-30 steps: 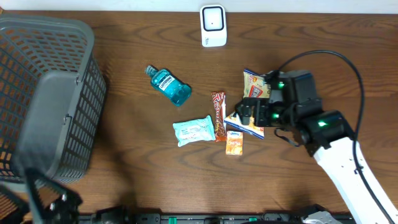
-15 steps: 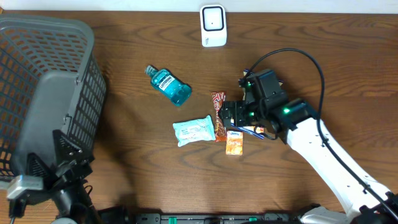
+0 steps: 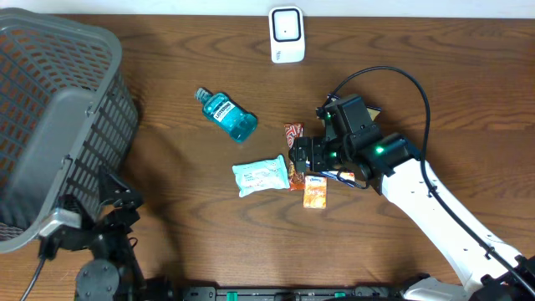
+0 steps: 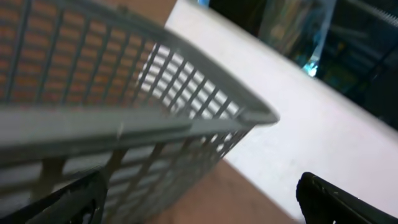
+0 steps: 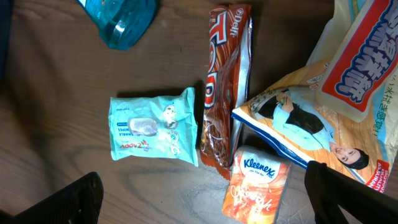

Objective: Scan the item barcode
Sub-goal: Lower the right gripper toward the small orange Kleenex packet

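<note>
On the brown wooden table (image 3: 167, 209), the right gripper (image 3: 305, 155) has moved a little left over the snack bags (image 5: 311, 130). It now hangs, fingers wide apart, over the chocolate bar (image 5: 221, 87), which lies flat beside the wipes pack (image 3: 260, 176). The left gripper (image 3: 99, 205), also spread wide, has come down beside the grey basket (image 3: 100, 142), whose inside shows only bare mesh. The scanner (image 3: 286, 33) stands at the far edge.
</note>
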Robot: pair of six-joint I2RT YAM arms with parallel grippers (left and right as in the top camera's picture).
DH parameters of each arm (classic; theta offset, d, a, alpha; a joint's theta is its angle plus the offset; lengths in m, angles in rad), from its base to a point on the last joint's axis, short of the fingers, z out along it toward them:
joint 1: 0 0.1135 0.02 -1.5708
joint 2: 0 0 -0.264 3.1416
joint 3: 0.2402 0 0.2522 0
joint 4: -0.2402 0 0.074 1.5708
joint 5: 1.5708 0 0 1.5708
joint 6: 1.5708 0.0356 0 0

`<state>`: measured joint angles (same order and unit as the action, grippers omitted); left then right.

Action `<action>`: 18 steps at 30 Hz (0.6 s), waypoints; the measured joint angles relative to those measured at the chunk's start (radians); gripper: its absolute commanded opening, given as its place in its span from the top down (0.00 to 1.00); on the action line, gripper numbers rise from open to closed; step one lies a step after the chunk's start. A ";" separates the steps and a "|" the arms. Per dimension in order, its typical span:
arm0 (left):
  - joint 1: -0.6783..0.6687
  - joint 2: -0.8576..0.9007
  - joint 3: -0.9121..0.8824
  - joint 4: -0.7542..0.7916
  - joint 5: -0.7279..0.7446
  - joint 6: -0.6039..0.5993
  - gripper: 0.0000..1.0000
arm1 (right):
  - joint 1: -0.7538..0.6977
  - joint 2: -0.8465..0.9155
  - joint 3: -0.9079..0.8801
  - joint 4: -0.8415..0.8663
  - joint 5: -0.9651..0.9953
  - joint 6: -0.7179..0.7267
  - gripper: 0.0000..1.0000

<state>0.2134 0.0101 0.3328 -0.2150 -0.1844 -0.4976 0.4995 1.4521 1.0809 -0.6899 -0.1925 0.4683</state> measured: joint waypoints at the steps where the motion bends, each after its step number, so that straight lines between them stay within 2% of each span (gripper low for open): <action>1: 0.000 0.000 -0.014 -0.002 0.001 0.000 0.02 | 0.002 0.000 0.000 0.000 0.001 0.002 0.01; 12: 0.000 0.000 -0.065 -0.039 0.003 0.000 0.02 | 0.013 0.000 0.000 -0.004 0.003 0.006 0.01; 18: 0.000 0.000 -0.065 -0.138 0.003 0.000 0.02 | 0.013 0.000 0.000 -0.005 0.003 0.014 0.01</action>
<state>0.2134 0.0101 0.2676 -0.3534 -0.1814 -0.4976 0.5129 1.4521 1.0809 -0.6949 -0.1894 0.4824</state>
